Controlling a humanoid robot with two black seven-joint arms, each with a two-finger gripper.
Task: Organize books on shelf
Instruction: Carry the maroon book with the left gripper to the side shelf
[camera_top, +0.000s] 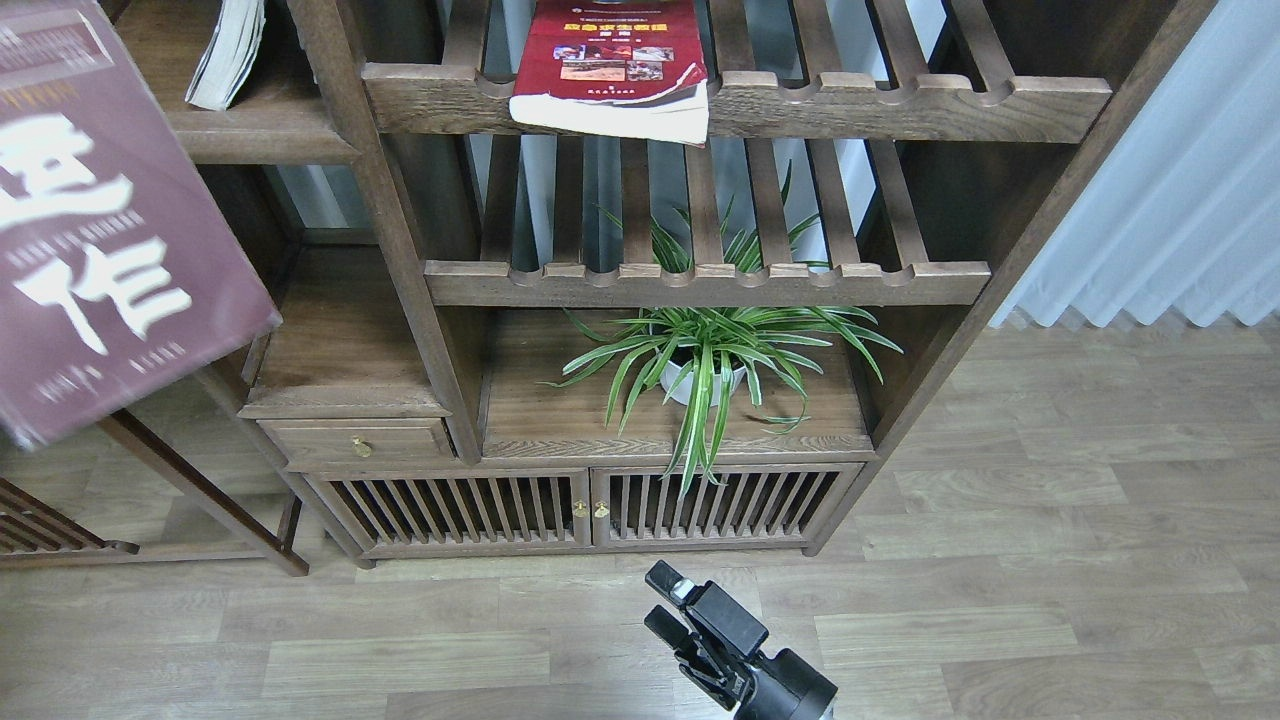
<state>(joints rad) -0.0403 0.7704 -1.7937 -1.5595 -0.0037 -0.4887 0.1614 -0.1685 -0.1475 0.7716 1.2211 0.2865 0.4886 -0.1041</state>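
Black right claw (664, 602) hangs low above the floor (1000, 600), fingers apart.

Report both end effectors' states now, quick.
Left: not in view; the maroon book fills the left side, and what holds it is hidden.
Right end effector: low over the floor, empty, fingers slightly apart, open.

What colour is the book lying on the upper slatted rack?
Bright red book, shown in the head view.

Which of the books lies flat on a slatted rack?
The bright red book with small photos; it overhangs the top rack's notched rail. The maroon book looms at the left, and the pale one sits upper left.
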